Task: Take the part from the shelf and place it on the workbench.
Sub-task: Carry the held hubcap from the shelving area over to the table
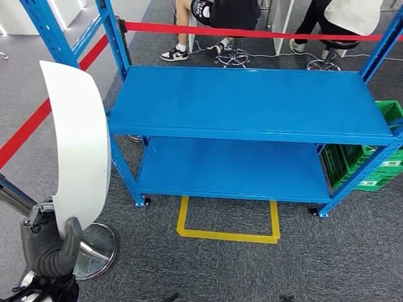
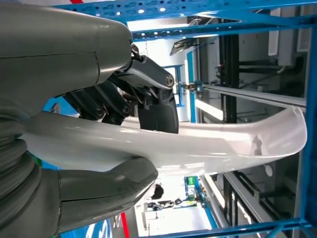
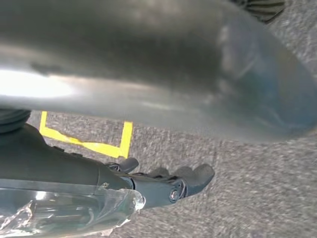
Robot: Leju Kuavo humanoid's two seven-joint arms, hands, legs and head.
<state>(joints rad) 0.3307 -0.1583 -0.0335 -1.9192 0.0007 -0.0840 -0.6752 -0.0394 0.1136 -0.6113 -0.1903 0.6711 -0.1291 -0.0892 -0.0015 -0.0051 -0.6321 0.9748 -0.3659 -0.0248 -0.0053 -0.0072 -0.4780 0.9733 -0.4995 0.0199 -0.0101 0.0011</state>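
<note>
The left hand (image 1: 50, 248) pinches the white part (image 1: 78, 145) upright at eight o'clock, clear of the empty shelf (image 1: 247, 104) for carrying, while the right hand (image 3: 168, 181) hangs, seemingly empty.

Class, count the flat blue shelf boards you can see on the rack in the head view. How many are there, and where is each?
2. The upper board spans the rack's top level; the lower board sits beneath it, near the carpet. Any higher levels would be out of frame.

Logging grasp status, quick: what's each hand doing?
Left hand: holding the curved white plastic part.
Right hand: cannot be told.
</note>
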